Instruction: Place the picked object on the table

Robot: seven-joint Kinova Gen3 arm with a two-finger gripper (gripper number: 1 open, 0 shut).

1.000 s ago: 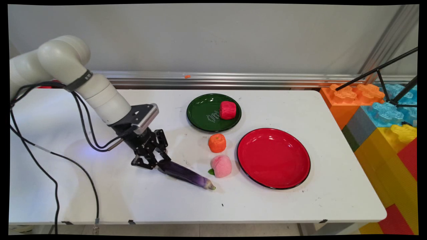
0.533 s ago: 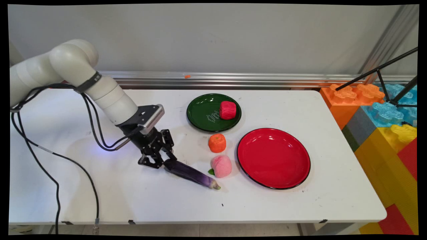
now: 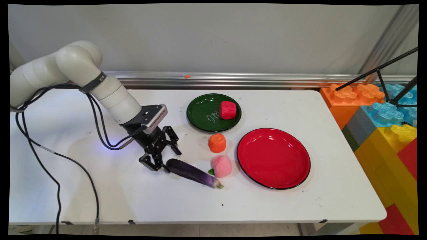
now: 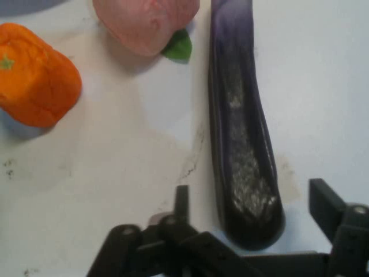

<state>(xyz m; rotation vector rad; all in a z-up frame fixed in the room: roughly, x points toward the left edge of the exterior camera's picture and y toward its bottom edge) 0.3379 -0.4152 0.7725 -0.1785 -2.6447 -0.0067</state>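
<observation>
Pincer (image 3: 166,161) of mine spread wide, low over the bench (image 3: 100,186), fingers (image 4: 182,203) straddling the blunt end of the purple eggplant (image 3: 194,173) without gripping it. Eggplant lies flat on the bench, stem tip just beside the pink peach (image 3: 221,166). Beyond that, orange mandarin (image 3: 217,143). Red plate (image 3: 273,158) to the right. Farthest, green plate (image 3: 203,113) carrying a red fruit (image 3: 228,110).

Change logged from my station: gripper (image 3: 168,158), clamped on the eggplant (image 3: 194,173) in both earlier pictures, now has its jaws spread with the blunt end lying free between them on the table (image 3: 133,200). Eggplant and gripper have shifted slightly rightward; the stem tip now sits just below the pink fruit (image 3: 221,166).
</observation>
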